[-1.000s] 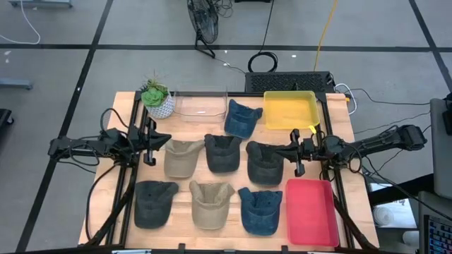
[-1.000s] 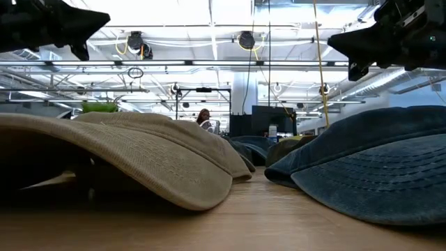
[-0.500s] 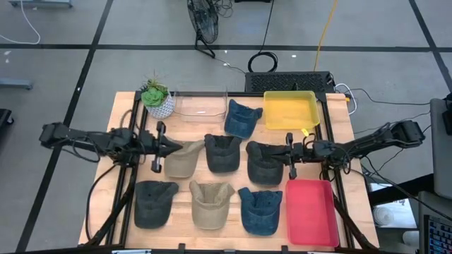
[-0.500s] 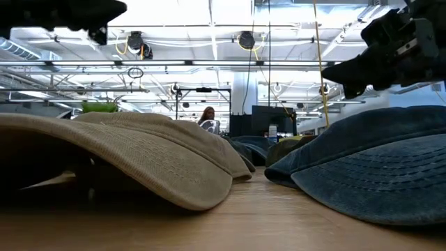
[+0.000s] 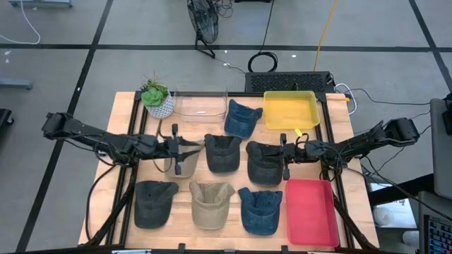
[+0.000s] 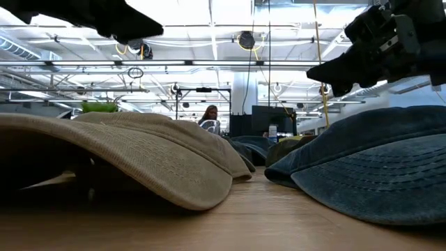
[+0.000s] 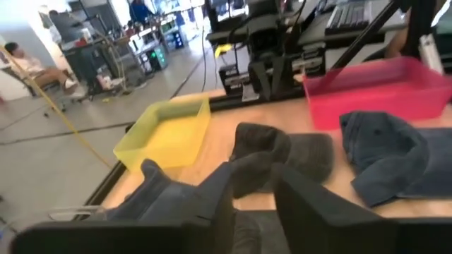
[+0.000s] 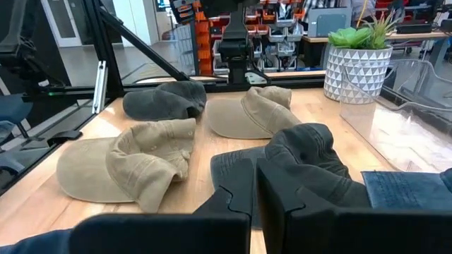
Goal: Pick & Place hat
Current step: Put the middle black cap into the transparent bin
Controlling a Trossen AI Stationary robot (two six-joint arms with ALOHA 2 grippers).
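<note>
Reaching my left tool [image 5: 185,149] over the tan hat [image 5: 185,156] in the bench's middle row, fingers parted and empty. Next I must lower and close. Right tool [image 5: 282,153] waits shut.

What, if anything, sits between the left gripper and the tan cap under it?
Nothing visible. The left gripper hangs over the tan fabric cap in the upper row, with only open air between them. The dark grey cap lies beside it, in the path of the fingers.
</note>
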